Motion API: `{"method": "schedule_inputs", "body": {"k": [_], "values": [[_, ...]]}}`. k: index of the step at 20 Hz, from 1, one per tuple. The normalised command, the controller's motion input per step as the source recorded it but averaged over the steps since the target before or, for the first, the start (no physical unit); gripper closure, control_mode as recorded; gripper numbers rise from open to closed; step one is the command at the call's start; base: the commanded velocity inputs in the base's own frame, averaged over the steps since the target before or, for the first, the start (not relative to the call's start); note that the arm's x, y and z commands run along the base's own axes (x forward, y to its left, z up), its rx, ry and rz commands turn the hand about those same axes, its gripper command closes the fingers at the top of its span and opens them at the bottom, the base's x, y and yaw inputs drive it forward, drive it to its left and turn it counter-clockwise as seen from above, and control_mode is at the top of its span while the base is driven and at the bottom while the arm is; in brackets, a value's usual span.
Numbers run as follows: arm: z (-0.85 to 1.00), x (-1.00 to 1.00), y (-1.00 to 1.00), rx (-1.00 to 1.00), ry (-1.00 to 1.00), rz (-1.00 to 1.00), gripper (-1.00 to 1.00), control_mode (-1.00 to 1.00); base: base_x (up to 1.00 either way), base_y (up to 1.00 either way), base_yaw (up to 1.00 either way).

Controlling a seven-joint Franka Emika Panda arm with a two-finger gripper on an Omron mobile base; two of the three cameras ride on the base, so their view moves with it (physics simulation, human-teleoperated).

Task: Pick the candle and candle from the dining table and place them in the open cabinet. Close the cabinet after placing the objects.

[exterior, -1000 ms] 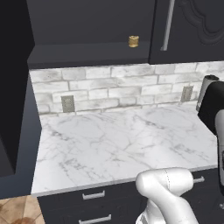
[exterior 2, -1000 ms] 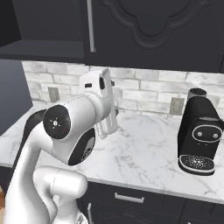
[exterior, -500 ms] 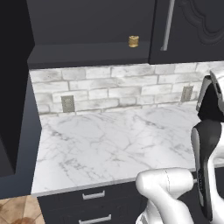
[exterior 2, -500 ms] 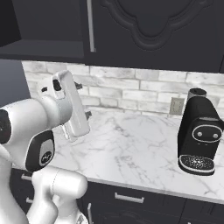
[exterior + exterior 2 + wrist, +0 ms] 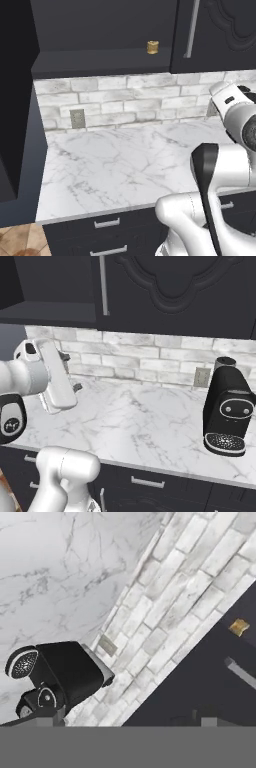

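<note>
1. Up on the shelf of the dark charcoal wall cabinet [image 5: 100, 60], the short squat golden-tan candle [image 5: 153, 47] stands upright toward the shelf's back, just left of the closed door's slim vertical silver handle [image 5: 190, 30]
2. That cabinet's left side stands open, a dark interior above a flat shelf; the right door with its ornate panelling [image 5: 170, 286] is shut
3. In the hand view, rolled well over, the same candle shows as a small golden block [image 5: 239, 627] against the dark cabinet, with the silver handle [image 5: 240, 673] beside it
4. The white arm's two-finger gripper [image 5: 70, 372] sits low at the left of the right base view, over the white grey-veined marble counter [image 5: 150, 426], pointing toward the white brick backsplash [image 5: 125, 100]
5. The fingers are mostly tucked behind the white hand here, so the gap is hard to read by eye; the jaws stand spread about as wide as they go, and nothing is held between them
6. The gripper is well apart from the candle, which sits far above it on the shelf
7. A black pod coffee machine [image 5: 227, 411] stands on the counter at the right, near a grey wall socket [image 5: 202, 377]
8. Another grey socket [image 5: 77, 118] is set in the brick at the left
9. Below the counter run dark drawers with horizontal silver handles [image 5: 107, 223]
</note>
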Motion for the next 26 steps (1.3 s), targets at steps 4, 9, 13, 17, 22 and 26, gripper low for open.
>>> {"method": "schedule_inputs", "body": {"k": [4,9,13,17,22,26], "values": [[-0.39,0.00,0.53,-0.20,0.02,-0.03,-1.00,-1.00,0.00,0.00,0.00],[-0.32,0.00,0.56,-0.20,0.00,-0.05,-1.00,-1.00,0.00,0.00,0.00],[-0.20,0.00,0.62,-0.21,-0.02,-0.08,-1.00,-1.00,0.00,0.00,0.00],[-0.11,0.00,0.64,-0.24,-0.02,-0.10,-1.00,-1.00,0.00,0.00,0.00],[-0.07,0.00,0.42,-0.23,0.03,-0.08,-1.00,-1.00,0.00,0.00,0.00],[-0.05,0.00,0.52,-0.26,0.08,-0.14,-1.00,-1.00,0.00,0.00,0.00]]}}
